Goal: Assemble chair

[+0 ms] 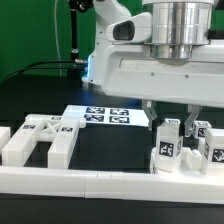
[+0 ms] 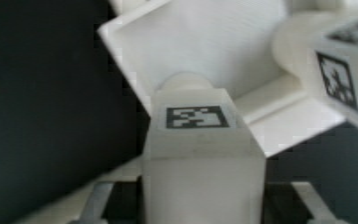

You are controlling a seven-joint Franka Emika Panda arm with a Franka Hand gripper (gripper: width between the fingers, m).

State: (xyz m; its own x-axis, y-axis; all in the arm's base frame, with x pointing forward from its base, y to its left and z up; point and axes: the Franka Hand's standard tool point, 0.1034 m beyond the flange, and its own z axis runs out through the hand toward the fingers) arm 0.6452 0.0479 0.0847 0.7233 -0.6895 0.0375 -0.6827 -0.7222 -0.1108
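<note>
We find the chair leg (image 1: 167, 143) standing upright near the bench's (image 1: 112, 150) front edge, towards the exterior view's right, just behind the long white bar (image 1: 100, 183) that runs along that edge. The gripper (image 1: 169, 120) hangs straight over it. In the wrist view its fingers (image 2: 105, 200) lie against the leg's sides, so we read the claw as clenched on the leg. We judge the grip is taken high and square so the leg can be turned in place. Another tagged piece (image 1: 210, 143) stands just beside it, close enough to be knocked. The notched block (image 1: 38, 140) waits well apart, near the front edge on the exterior view's left, and the marker board (image 1: 105, 116) lies behind.
</note>
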